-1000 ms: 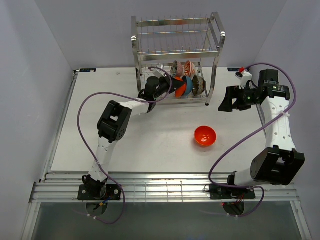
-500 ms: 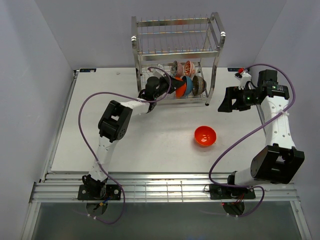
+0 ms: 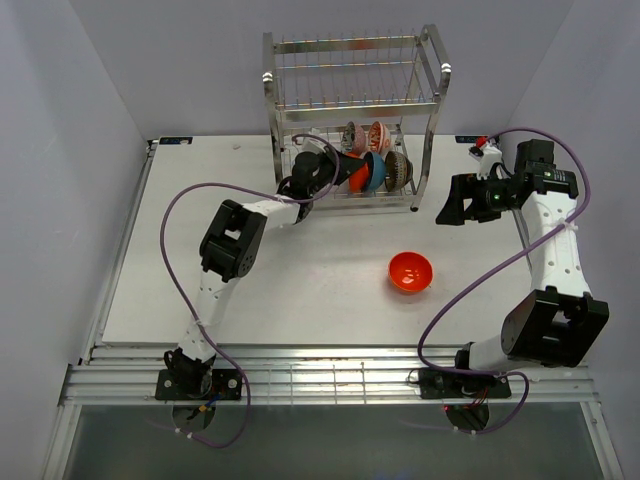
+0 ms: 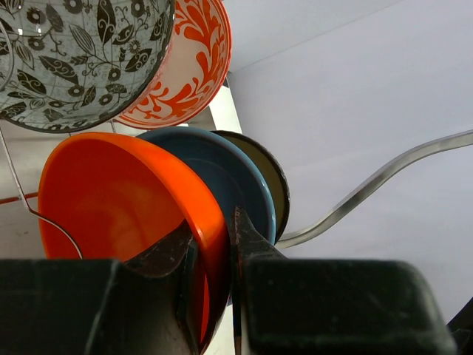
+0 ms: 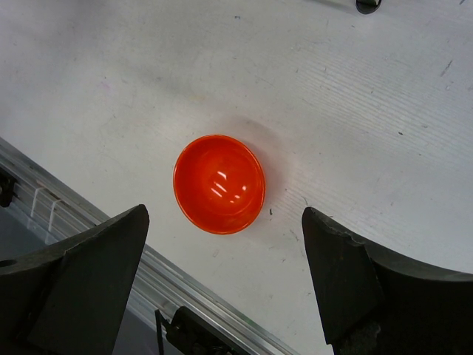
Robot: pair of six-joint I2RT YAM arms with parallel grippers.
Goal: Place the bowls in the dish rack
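The silver dish rack stands at the back of the table. In its lower tier stand a red-and-white patterned bowl, a blue bowl and a brown bowl. My left gripper reaches into that tier, shut on the rim of an orange bowl held on edge against the blue bowl; the brown bowl is behind that. A second orange-red bowl sits upright on the table. My right gripper is open and empty, high above this bowl.
A grey floral bowl stands in the rack beside the red-and-white bowl. A rack wire curves past on the right. The table's front rail runs close to the loose bowl. Purple cables loop over both arms.
My left gripper has nudged the orange bowl slightly deeper into the rack's lower tier. The right arm has hardly moved.
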